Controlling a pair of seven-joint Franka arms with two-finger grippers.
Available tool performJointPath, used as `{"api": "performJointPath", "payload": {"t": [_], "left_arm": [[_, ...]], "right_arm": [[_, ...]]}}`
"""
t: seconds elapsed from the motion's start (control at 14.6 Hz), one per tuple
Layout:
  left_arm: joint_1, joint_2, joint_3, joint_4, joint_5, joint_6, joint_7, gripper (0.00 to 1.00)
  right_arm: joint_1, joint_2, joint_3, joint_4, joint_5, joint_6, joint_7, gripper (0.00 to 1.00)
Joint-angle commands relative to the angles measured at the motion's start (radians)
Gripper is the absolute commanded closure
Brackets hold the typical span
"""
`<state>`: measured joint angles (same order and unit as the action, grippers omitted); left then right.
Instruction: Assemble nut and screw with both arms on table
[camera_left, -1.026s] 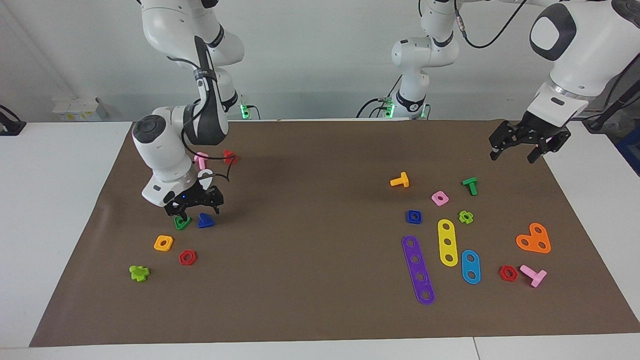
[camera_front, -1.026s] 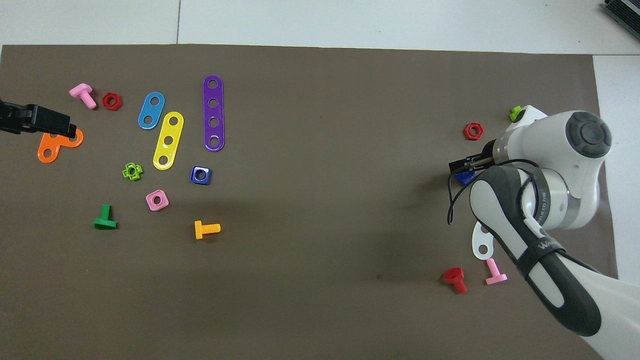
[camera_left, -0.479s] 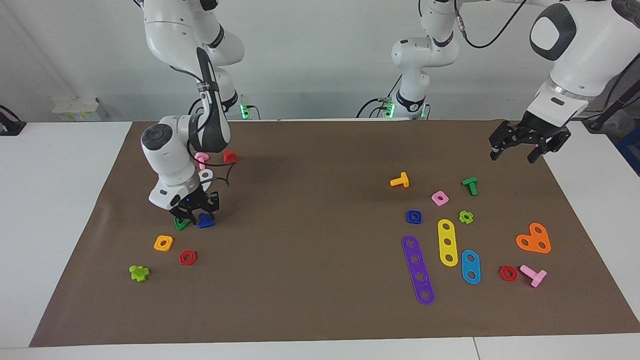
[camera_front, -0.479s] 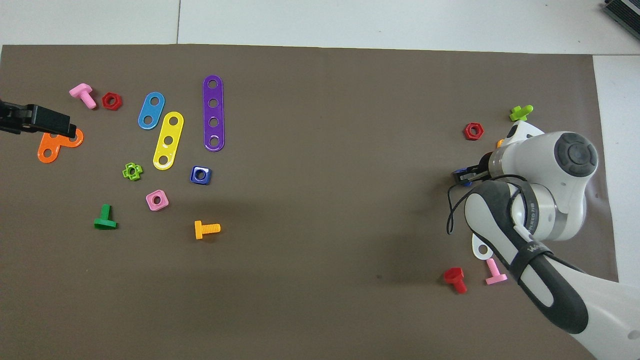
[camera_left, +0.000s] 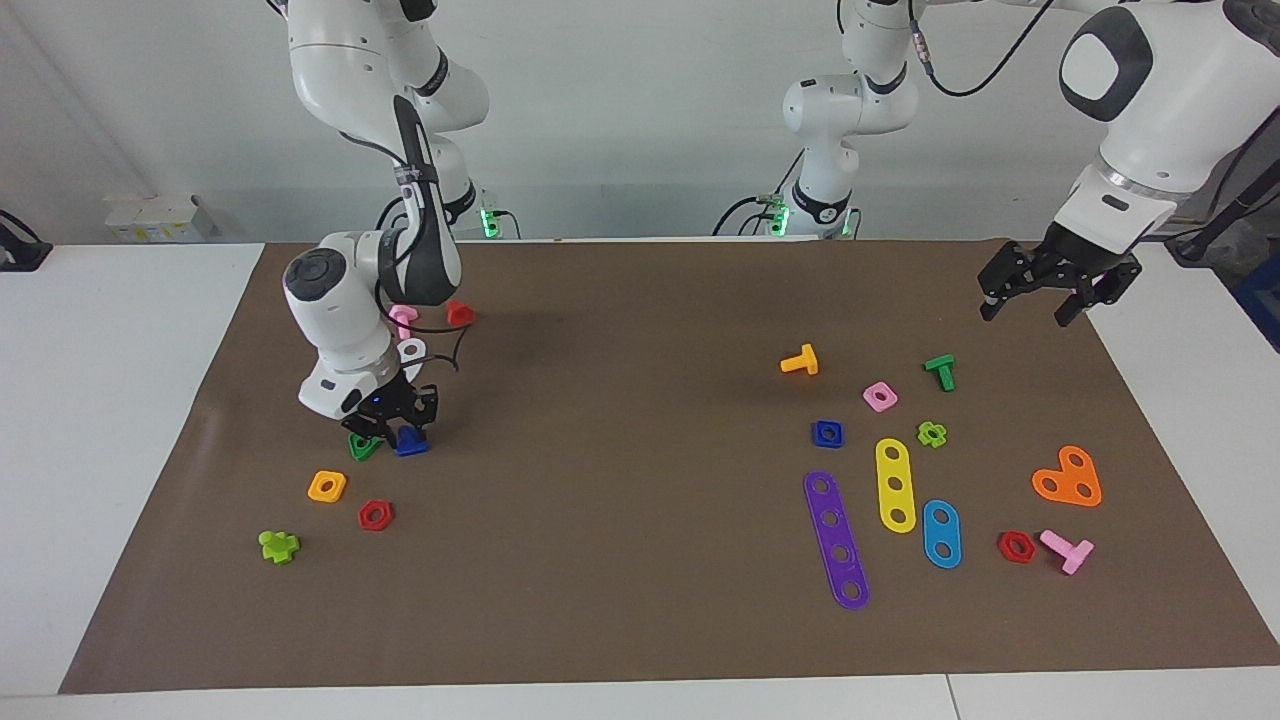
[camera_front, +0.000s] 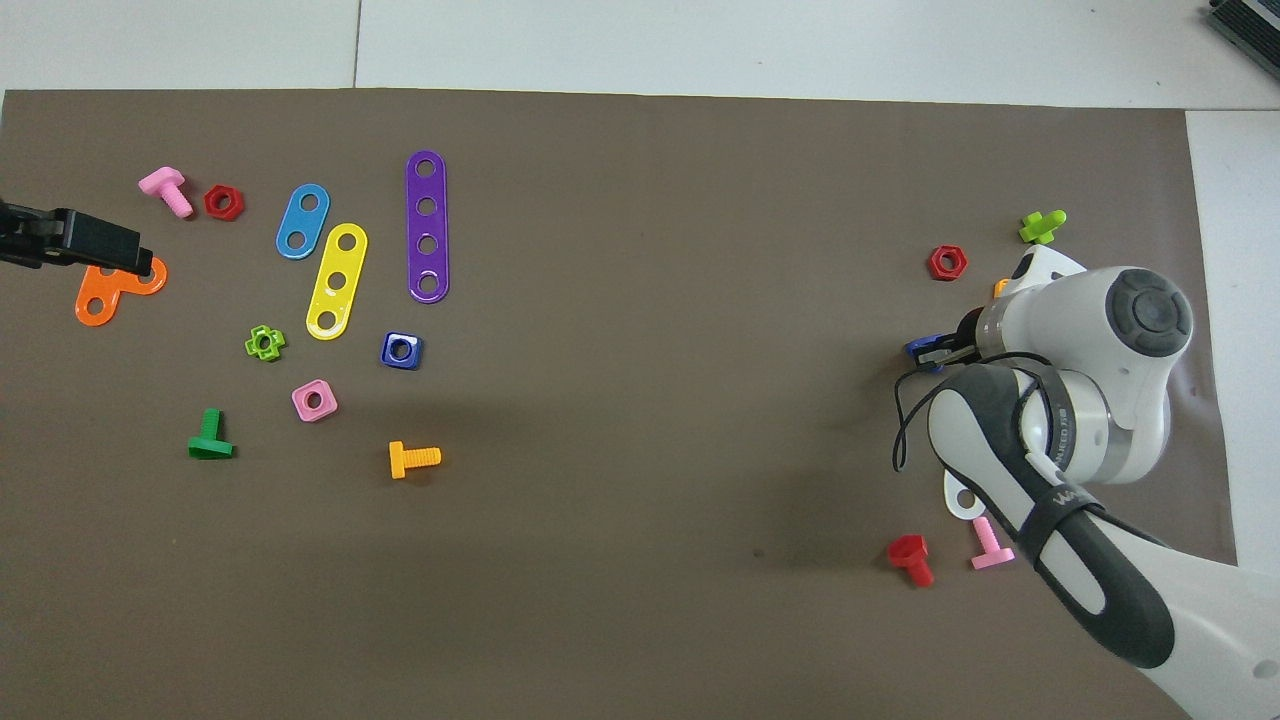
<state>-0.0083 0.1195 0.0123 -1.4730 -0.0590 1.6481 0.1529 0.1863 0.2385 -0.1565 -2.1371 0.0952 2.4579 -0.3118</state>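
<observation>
Down at the right arm's end of the worktop (camera_left: 640, 620), the right tool (camera_left: 392, 436) straddled the dark-blue, triangular-headed screw (camera_left: 410, 443); its grip I cannot tell. At three o'clock lay the dark-blue square nut (camera_left: 827, 433), round-holed. The left tool (camera_left: 1040, 297) hung spread apart. Only a partial "WA" on the right arm's strap was readable.

Readable text: one partial marking only, on the dark strap (camera_front: 1062, 500) wrapped around the right arm's (camera_front: 1080, 400) grey forearm sleeve in the overhead view, white letters beginning "WA", remainder cut off by the curve of the strap. A second line of small white lettering runs along the dark band (camera_front: 1062, 428) at that arm's wrist joint; its characters cannot be made out. No legible labels, numbers or signs on the toy parts, the brown mat (camera_left: 640, 600) or the desk (camera_left: 120, 420).
</observation>
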Motion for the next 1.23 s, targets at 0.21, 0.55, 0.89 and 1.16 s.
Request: {"api": "performJointPath", "payload": {"t": [0.21, 0.55, 0.89, 1.16], "left_arm": [[-0.002, -0.026, 0.006, -0.03, -0.015, 0.006, 0.014, 0.0], [-0.001, -0.027, 0.006, -0.036, -0.015, 0.007, 0.014, 0.0], [-0.009, -0.038, 0.005, -0.052, -0.013, -0.005, 0.008, 0.0], [-0.091, -0.032, 0.005, -0.101, -0.01, -0.001, -0.036, 0.0]], "right_arm": [[-0.001, -0.004, 0.005, -0.009, 0.021, 0.029, 0.042, 1.0], [0.015, -0.024, 0.006, 0.041, 0.021, -0.005, 0.092, 1.0], [0.134, -0.016, 0.006, 0.253, 0.0, -0.196, 0.307, 1.0], [0.274, 0.015, 0.008, 0.333, 0.011, -0.18, 0.527, 1.0]]}}
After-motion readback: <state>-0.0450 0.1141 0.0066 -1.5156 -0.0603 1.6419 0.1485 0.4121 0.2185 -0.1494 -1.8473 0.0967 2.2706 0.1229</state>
